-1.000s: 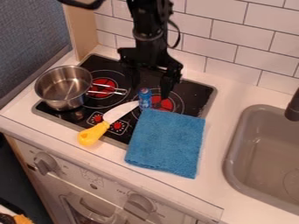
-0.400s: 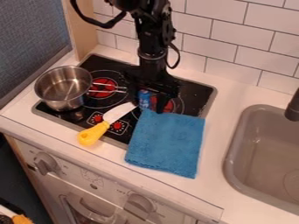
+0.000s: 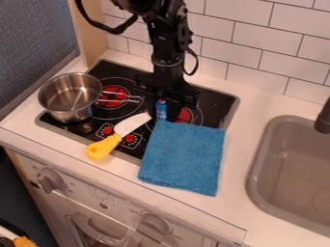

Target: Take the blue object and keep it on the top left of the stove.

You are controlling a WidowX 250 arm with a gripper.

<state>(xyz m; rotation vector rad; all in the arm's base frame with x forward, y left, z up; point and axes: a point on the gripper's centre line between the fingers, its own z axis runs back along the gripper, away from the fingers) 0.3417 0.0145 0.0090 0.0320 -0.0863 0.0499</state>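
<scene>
The black gripper (image 3: 161, 109) is low over the right part of the stove (image 3: 227, 103), shut on a small blue can-like object (image 3: 161, 110). One finger stands on each side of the object, which is upright at the top edge of the folded blue cloth (image 3: 184, 157). Parts of its sides and top are hidden by the gripper.
A steel pot (image 3: 69, 98) sits on the stove's left side, its handle pointing right. A knife with a yellow handle (image 3: 103, 146) lies at the front, its tip close to the blue object. The sink (image 3: 290, 173) is at right.
The gripper has come down around the blue object, and its fingers have closed together on it. The blue cloth's right side has shifted slightly left.
</scene>
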